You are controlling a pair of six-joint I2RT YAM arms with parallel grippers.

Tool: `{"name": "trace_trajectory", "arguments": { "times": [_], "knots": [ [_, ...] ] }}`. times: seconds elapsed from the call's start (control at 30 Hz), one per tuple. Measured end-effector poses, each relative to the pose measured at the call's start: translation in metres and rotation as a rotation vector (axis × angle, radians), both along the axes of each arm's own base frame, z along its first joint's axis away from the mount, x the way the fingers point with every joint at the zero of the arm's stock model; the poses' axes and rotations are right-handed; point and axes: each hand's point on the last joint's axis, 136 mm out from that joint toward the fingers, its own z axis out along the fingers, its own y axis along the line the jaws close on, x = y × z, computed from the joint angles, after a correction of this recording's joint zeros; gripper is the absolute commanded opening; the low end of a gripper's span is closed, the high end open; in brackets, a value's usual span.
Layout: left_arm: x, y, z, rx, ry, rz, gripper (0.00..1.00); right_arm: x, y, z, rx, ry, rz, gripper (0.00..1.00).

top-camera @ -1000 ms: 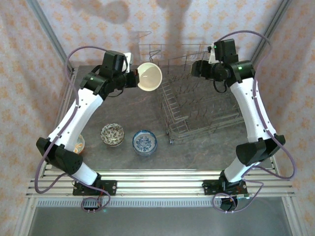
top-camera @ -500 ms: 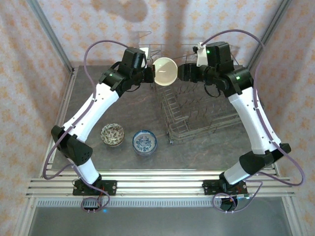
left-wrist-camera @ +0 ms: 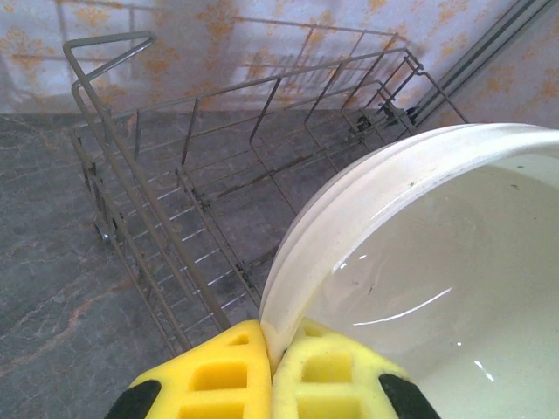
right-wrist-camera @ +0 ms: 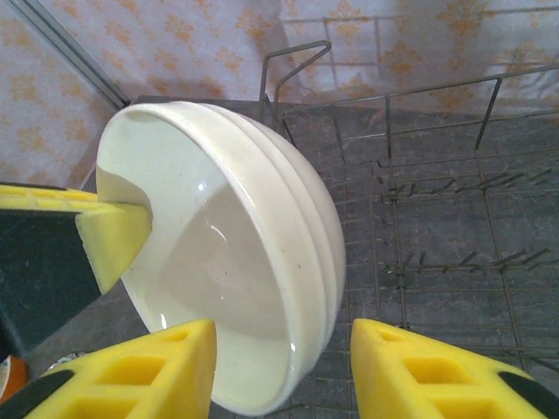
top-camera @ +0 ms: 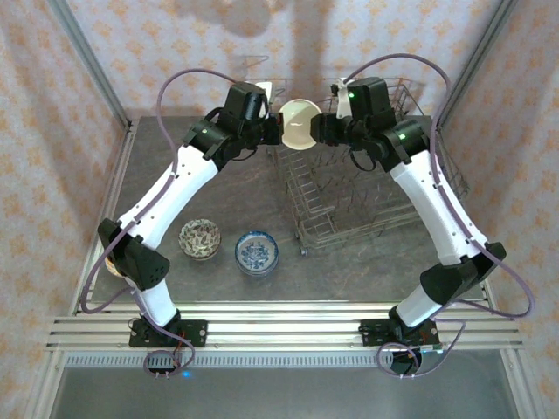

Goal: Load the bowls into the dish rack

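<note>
From above, we see the left gripper (top-camera: 272, 132) clamped on the rim of a cream bowl (top-camera: 301, 122), which hangs on its side in the air over the far left corner of the dish rack (top-camera: 367, 196). The right gripper (top-camera: 321, 129) meets the bowl from the right. The rack stands on the right half of the table (top-camera: 218, 183). A brown-and-cream patterned bowl (top-camera: 200, 238) and a blue-and-white bowl (top-camera: 257, 253) sit side by side on the near left.

In the left wrist view, the left pads (left-wrist-camera: 240, 371) pinch the bowl's rim between them, with the wire rack beyond.

In the right wrist view, the right pads (right-wrist-camera: 437, 371) stand apart, straddling the bowl's lower edge. The right one is clear of the bowl, and we cannot tell whether the left one touches it.
</note>
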Motion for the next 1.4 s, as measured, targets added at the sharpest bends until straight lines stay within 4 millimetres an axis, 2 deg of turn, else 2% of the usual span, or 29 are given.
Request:
{"name": "trace_trajectory", "arguments": {
  "times": [0.1,0.27,0.47,0.97,1.07,1.2,1.4],
  "knots": [
    [0.001,-0.002,-0.003,-0.001,0.008,0.009,0.0,0.006,-0.001,-0.008,-0.032,0.004,-0.044,0.34],
    [0.002,-0.003,-0.003,-0.007,0.01,0.03,0.0,0.015,-0.01,-0.016,-0.063,0.004,-0.126,0.31],
    [-0.001,-0.007,-0.003,-0.005,0.008,0.028,0.0,0.018,-0.015,-0.018,-0.067,0.001,-0.166,0.26],
    [-0.008,-0.022,0.005,-0.012,-0.012,0.024,0.0,0.022,-0.026,-0.022,-0.094,-0.002,-0.245,0.01],
    [-0.008,-0.022,0.005,-0.017,-0.01,0.026,0.0,0.022,-0.028,-0.024,-0.097,0.0,-0.259,0.0],
    [-0.008,-0.022,0.005,-0.017,-0.009,0.026,0.07,0.023,-0.029,-0.03,-0.096,0.011,-0.274,0.0],
    [-0.007,-0.023,0.007,-0.029,-0.02,0.028,0.39,0.023,-0.033,-0.037,-0.103,0.024,-0.299,0.0]
  ]
}}
